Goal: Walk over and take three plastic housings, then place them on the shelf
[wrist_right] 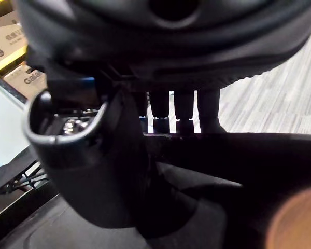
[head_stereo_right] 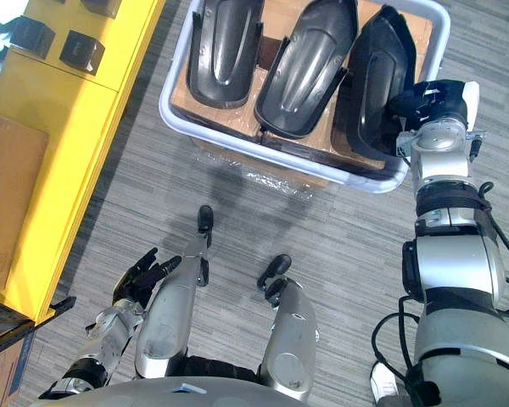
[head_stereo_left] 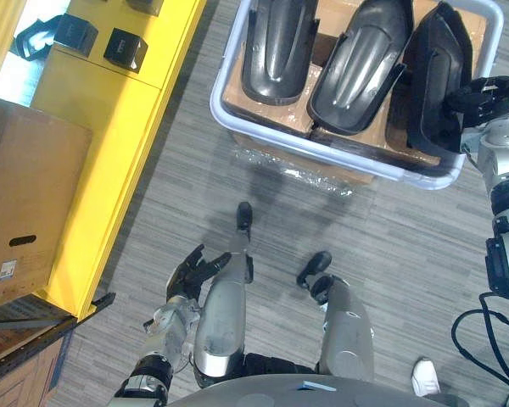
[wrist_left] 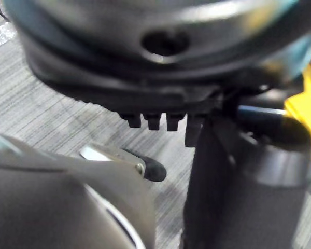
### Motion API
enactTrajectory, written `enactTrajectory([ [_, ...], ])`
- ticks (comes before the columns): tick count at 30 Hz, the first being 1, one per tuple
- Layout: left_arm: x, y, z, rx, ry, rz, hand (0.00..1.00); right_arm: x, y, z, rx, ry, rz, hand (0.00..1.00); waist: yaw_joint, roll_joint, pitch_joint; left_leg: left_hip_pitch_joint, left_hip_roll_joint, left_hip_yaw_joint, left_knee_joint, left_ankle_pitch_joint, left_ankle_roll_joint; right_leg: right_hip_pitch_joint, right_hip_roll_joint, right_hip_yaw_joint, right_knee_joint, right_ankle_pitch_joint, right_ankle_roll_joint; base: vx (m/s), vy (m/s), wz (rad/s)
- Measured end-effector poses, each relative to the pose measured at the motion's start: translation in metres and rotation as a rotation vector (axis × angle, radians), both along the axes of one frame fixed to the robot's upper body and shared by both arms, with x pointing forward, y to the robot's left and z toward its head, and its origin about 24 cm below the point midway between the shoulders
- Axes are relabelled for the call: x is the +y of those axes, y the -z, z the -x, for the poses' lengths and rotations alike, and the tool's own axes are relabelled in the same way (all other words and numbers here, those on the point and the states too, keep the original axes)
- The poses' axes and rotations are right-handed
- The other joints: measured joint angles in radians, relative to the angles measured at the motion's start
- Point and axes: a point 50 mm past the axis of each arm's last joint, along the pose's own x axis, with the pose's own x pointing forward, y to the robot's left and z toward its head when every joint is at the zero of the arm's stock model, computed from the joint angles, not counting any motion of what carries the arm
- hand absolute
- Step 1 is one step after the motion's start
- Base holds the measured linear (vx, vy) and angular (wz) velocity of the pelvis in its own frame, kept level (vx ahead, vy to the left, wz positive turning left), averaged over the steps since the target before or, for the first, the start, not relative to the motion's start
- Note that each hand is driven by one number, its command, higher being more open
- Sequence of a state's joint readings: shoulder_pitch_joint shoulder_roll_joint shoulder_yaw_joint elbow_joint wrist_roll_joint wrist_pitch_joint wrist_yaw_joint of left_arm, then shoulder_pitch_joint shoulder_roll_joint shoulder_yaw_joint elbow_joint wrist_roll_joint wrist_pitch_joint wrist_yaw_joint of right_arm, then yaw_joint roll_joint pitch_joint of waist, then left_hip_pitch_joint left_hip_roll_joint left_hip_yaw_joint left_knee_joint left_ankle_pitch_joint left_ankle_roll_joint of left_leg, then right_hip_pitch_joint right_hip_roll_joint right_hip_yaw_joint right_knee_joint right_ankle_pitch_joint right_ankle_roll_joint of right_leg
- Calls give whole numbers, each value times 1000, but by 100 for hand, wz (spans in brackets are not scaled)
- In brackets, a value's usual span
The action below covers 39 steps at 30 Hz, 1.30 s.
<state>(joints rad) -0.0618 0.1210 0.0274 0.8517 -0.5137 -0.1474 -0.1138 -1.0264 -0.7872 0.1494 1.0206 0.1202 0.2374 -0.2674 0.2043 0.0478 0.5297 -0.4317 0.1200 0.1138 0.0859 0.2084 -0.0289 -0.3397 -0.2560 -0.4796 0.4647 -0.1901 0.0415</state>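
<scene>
Right hand [head_stereo_right: 433,97] clenched on the rightmost housing [head_stereo_right: 373,76] in the bin [head_stereo_right: 164,106], left hand [head_stereo_right: 140,275] slack; a straight lift looked safest

I saw a white bin [head_stereo_left: 216,102] touching the right hand [head_stereo_left: 483,93]. It was lined with brown cardboard [head_stereo_left: 263,114] and sat on crinkled clear wrap [head_stereo_left: 297,174] over grey striped floor [head_stereo_left: 390,246]. A big cardboard box [head_stereo_left: 30,195] stood near the left hand [head_stereo_left: 191,273], with small black boxes [head_stereo_left: 125,48] well beyond it.
</scene>
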Motion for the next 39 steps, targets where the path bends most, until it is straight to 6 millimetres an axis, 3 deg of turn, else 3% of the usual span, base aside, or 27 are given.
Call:
enactTrajectory([
  [6, 6, 6, 15, 37, -10, -17, 100, -1, 23, 4, 72, 2, 34, 0, -4, -7, 0, 75, 8, 0, -32, 1, -4, 81, 22, -8, -48, 7, 10, 4, -21, 1],
  [12, 23, 5, 34, 39, -28, -61, 100, -8, 34, 16, 56, 32, 82, 0, -22, -54, -3, 202, 9, 20, -117, 21, -12, 187, 47, -2, -106, 16, 23, 57, -46, -3],
  [15, 28, -11, 31, -52, -55, -73, 100, -5, 23, 25, -49, 40, 139, 0, -39, -70, -19, 270, 5, 30, -156, 25, -13, 249, 50, -4, -137, 18, 27, 92, -39, -2],
  [17, 31, -26, 24, -117, -93, -105, 100, 0, 18, 32, -113, 45, 200, 0, -46, -86, -61, 283, -1, 38, -168, 25, -14, 264, 53, -8, -157, 19, 30, 97, -17, -3],
  [21, 47, -65, 4, -239, -242, -238, 100, 27, 39, 42, -196, 42, 232, 0, -72, -142, -182, 320, -4, 54, -169, 7, -16, 341, 71, -13, -255, 42, 47, 145, -49, 0],
  [22, 49, -71, 1, -257, -255, -261, 100, 31, 42, 44, -197, 37, 242, 0, -73, -147, -199, 323, -5, 57, -169, 6, -16, 352, 73, -14, -272, 48, 50, 143, -57, 3],
  [26, 44, -117, -25, -440, -273, -254, 100, 49, 41, 50, -258, -7, 327, 0, -84, -129, -255, 341, -13, 51, -169, 5, -16, 418, 85, -47, -352, 82, 57, 43, -20, 15],
  [29, 21, -140, -37, -556, -183, -122, 100, 63, 32, 49, -325, -60, 399, 0, -93, -92, -290, 352, -23, 48, -169, 5, -15, 448, 85, -63, -386, 104, 63, -29, 26, 10],
  [34, -26, -138, -43, -518, 46, 247, 100, 89, 29, 43, -373, -200, 493, 0, -97, -48, -327, 380, -23, 78, -171, -2, -5, 473, 87, -45, -417, 136, 65, -73, 45, -11],
  [39, -46, -132, -44, -454, 121, 384, 100, 122, 41, 36, -370, -353, 455, 0, -115, -36, -353, 406, -19, 117, -175, -22, -6, 483, 100, -8, -457, 169, 61, -91, 52, -24],
])
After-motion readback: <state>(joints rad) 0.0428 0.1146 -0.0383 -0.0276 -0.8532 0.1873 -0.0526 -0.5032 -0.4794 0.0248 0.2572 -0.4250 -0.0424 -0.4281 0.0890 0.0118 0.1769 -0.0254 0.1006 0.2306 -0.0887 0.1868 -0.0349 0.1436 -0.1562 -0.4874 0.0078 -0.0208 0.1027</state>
